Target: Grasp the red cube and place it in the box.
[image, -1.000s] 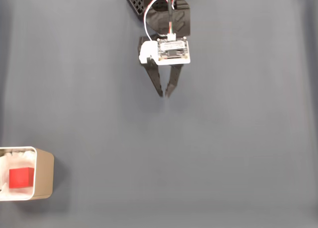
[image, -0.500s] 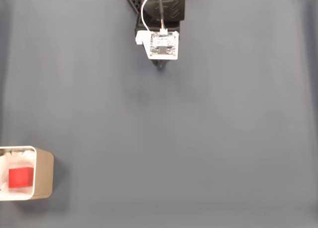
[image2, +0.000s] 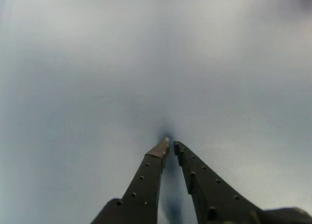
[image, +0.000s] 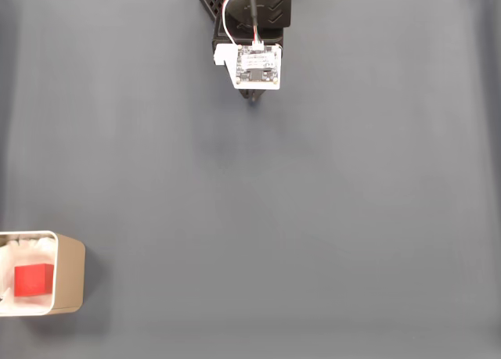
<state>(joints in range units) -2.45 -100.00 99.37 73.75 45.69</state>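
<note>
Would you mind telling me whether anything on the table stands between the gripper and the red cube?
Nothing visible does. In the fixed view the gripper sits at the top centre, the red cube already lies inside the box at the lower left, and bare grey table lies between them.

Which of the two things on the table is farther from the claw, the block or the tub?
The small bright red cube; it sits inside the beige rounded box, beyond its near wall from the gripper.

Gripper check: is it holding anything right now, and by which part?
Nothing is held. In the wrist view the gripper has its fingertips nearly together with nothing between; the red cube sits inside the box.
</note>
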